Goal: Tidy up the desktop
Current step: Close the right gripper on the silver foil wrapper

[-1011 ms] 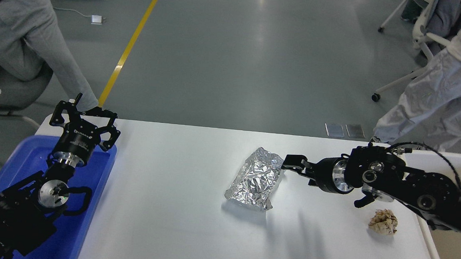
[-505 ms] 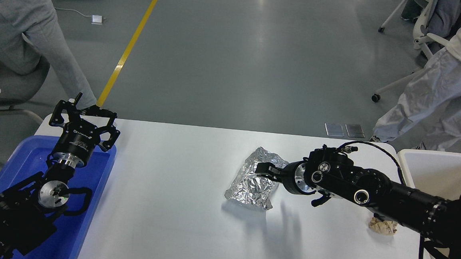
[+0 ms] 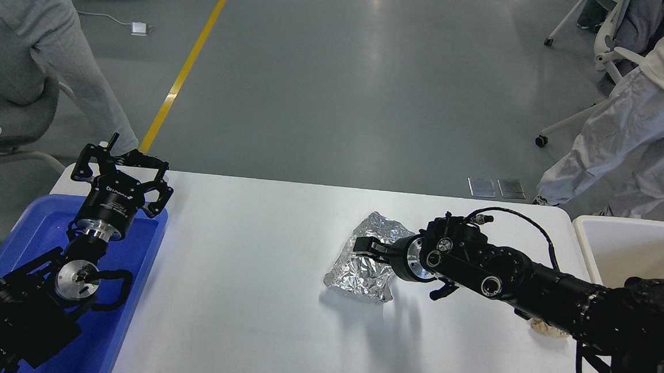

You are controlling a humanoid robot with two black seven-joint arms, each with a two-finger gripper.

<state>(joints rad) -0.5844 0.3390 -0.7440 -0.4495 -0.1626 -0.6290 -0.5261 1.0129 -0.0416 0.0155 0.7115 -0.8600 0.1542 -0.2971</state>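
The white desktop (image 3: 246, 273) holds a crumpled silver foil packet (image 3: 355, 271) near its middle. My right gripper (image 3: 367, 250) reaches in from the right and hangs over the foil's upper half; it is dark and seen from the side, open and not gripping the foil. A crumpled beige paper ball (image 3: 548, 330) lies at the right, mostly hidden behind my right arm. My left gripper (image 3: 121, 161) is open and empty over the far end of the blue tray (image 3: 143, 255).
A white-rimmed bin (image 3: 623, 224) stands at the table's right edge. Two people and office chairs are on the grey floor beyond the table. A yellow line runs across the floor at the left.
My right arm has swung left across the table, from beside the foil's right edge to over the foil, and now covers most of the paper ball. The left arm has not moved.
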